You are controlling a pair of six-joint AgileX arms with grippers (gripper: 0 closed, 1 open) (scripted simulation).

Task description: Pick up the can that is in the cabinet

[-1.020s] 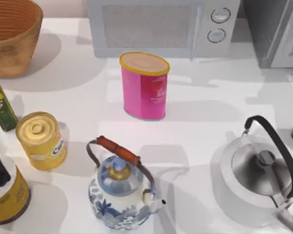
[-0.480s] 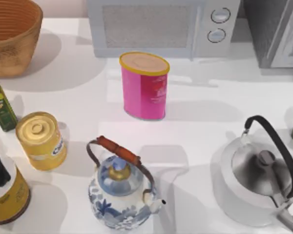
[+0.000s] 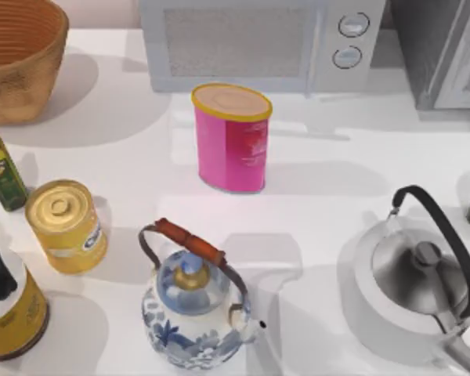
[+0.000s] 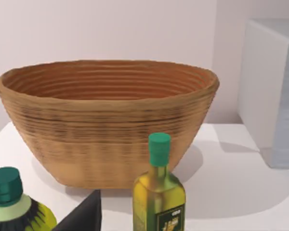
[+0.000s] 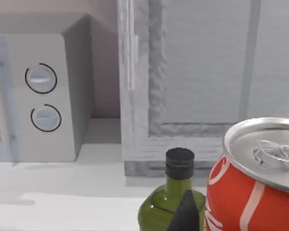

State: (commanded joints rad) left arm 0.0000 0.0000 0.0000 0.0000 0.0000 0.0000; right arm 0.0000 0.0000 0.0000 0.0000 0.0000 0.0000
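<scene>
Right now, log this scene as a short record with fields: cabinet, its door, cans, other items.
cabinet: dark-grey unit at the table's far right corner, beside the white microwave
door: pale grey, white-framed door; looks closed in the right wrist view
cans: red soda can close to the right wrist camera, in front of the cabinet; yellow can at the table's left
other items: pink canister, blue-and-white teapot, steel kettle, wicker basket, green bottle

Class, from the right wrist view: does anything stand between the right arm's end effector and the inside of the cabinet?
Yes. The cabinet door, pale grey in a white frame, looks shut across the front, hiding the inside. Nearer the camera, a green bottle and a red soda can stand before it.
</scene>
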